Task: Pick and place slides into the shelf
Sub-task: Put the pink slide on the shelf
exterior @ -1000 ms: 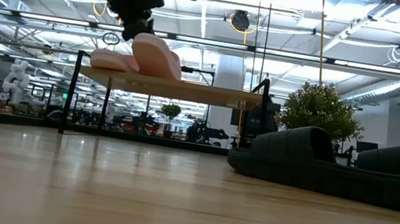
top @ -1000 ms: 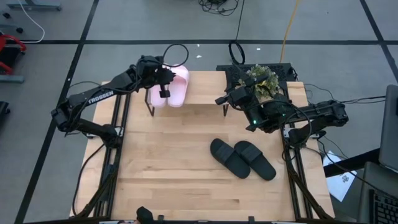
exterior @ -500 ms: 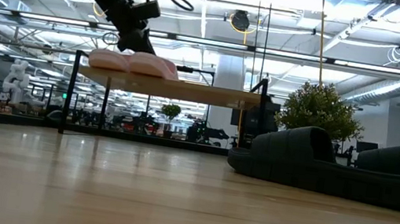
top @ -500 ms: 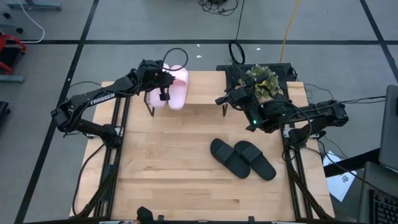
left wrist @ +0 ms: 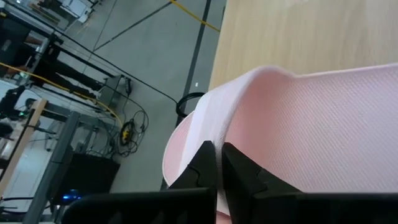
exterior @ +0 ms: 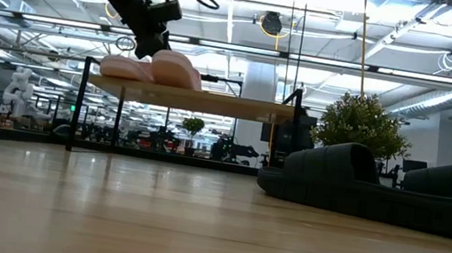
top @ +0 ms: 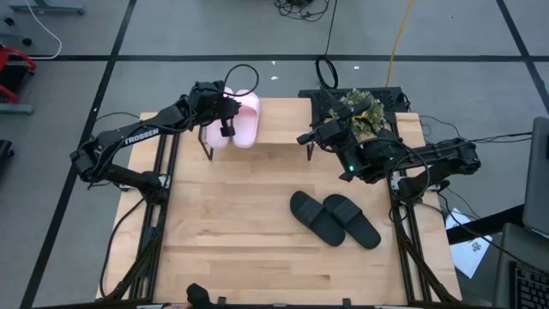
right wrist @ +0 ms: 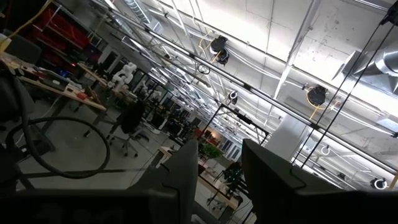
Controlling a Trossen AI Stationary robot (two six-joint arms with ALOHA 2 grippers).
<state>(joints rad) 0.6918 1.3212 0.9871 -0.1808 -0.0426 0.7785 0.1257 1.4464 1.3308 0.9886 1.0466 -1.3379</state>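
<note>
Both pink slides (top: pixel 238 119) lie at the shelf's (top: pixel 283 129) left end, one overhanging its far edge; the rest of the board is bare. The left end effector (top: pixel 226 129) pinches a pink slide's strap, jaws shut on it. A second ago that slide stood tilted; now it lies flat. The black slides (top: pixel 334 218) sit on the table (top: pixel 232 232). The right end effector (top: pixel 304 137) hovers open beside the shelf, fingers hard to make out from above
</note>
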